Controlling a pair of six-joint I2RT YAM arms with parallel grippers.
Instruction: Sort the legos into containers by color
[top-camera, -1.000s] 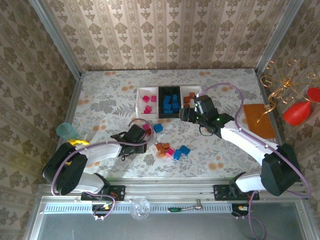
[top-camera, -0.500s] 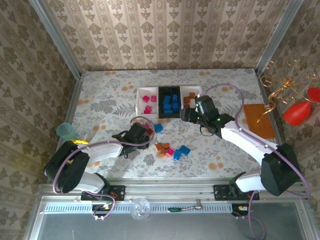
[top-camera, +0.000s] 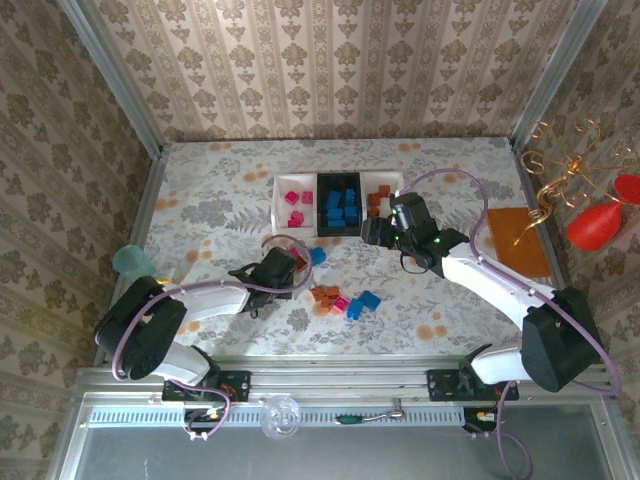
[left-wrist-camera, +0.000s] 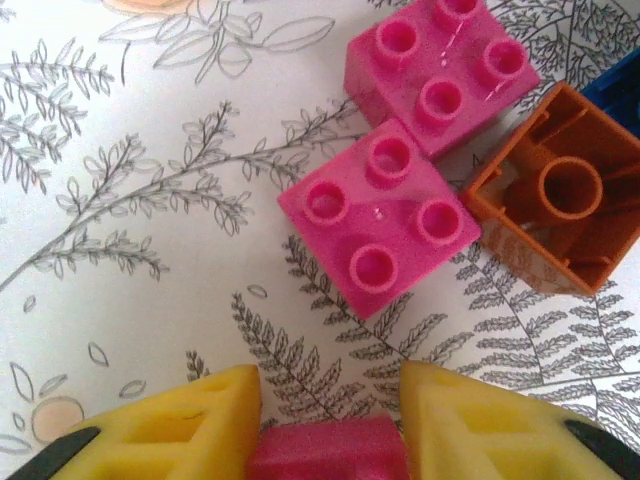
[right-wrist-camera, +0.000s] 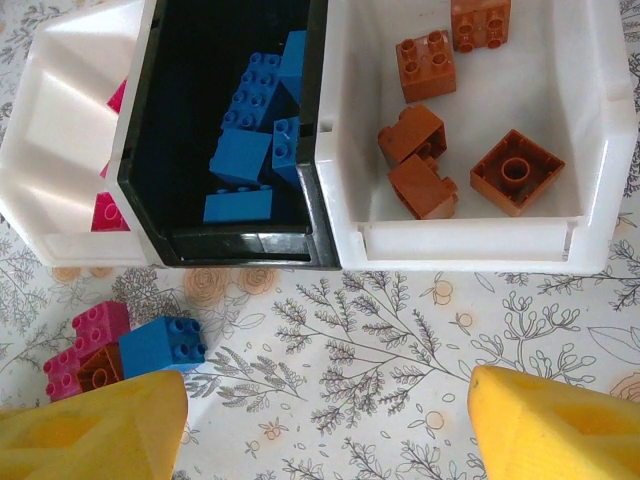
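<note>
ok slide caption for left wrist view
Left tool clamped on one pink lego, two pink legos and an orange lego ahead

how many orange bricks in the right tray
5 orange bricks: one farthest back, one just nearer, two together mid-tray, one upside down at right; more may be cropped.

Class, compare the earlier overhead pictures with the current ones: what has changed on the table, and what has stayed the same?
The left fingers edged toward the trays and closed on a magenta brick. The right fingers stayed open in front of the trays, and the loose pile did not move.
</note>
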